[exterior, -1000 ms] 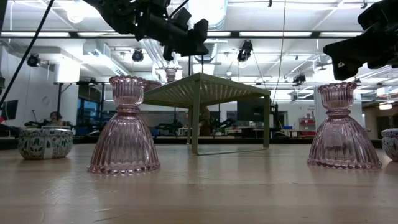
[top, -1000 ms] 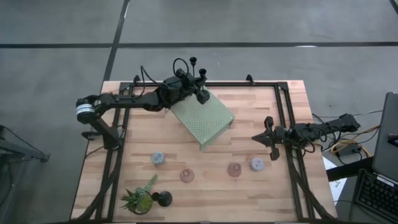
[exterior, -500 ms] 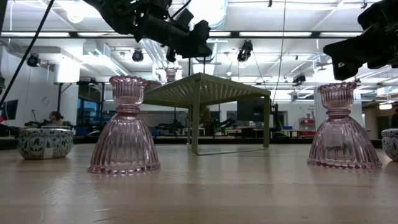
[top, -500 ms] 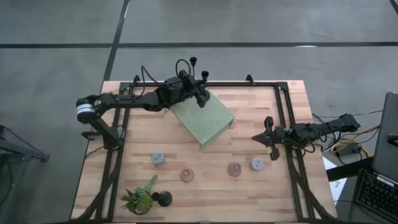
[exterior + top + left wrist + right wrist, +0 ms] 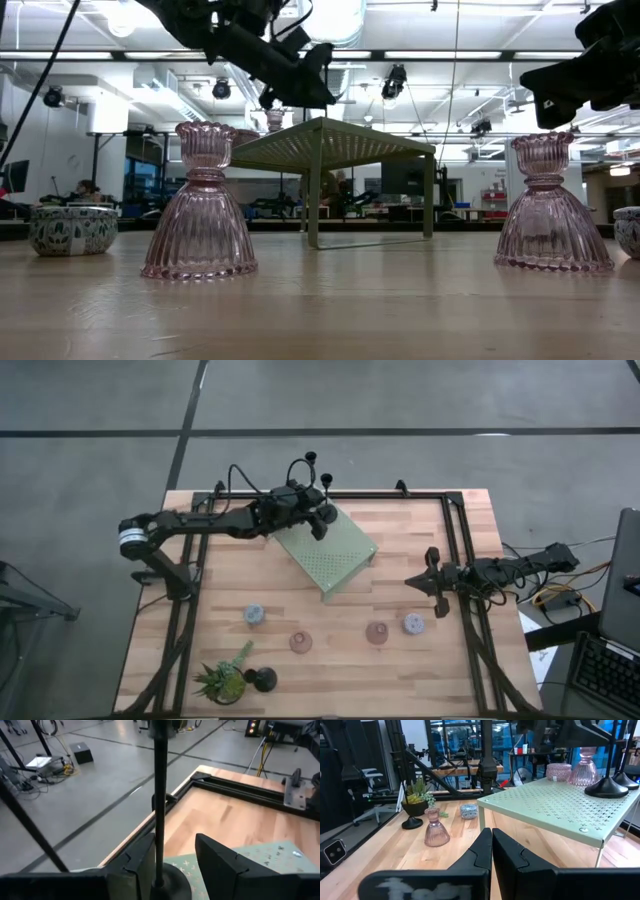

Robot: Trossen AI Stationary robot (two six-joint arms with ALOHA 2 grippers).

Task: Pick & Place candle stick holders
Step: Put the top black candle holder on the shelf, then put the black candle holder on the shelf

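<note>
A black candle stick holder (image 5: 160,795) with a thin tall stem stands by its round base (image 5: 167,887) on the far left corner of the green perforated stand (image 5: 335,555). My left gripper (image 5: 175,855) is open, with the stem between its fingers, close to one of them. A second black holder (image 5: 311,457) stands just beyond. On the table stand two pink holders (image 5: 300,642) (image 5: 377,632), two pale blue-grey cups (image 5: 255,614) (image 5: 413,623) and another black holder (image 5: 264,679). My right gripper (image 5: 432,582) is shut and empty at the right. My left gripper has its fingers level on either side of the black holder's stem (image 5: 160,845), low down near the base. The stem stands right against one finger (image 5: 142,865); I cannot tell whether it touches. The holder is upright on the stand.
A spiky green potted plant (image 5: 225,680) stands at the near left beside the black holder. A black frame rail (image 5: 455,550) runs along the table's far and right sides. In the right wrist view, more pink pieces (image 5: 582,765) stand on the stand behind the black bases (image 5: 605,787).
My left gripper has moved a little toward the table's near side and come slightly lower over the stand's corner. Both black holders on the stand have stayed where they were, upright.
</note>
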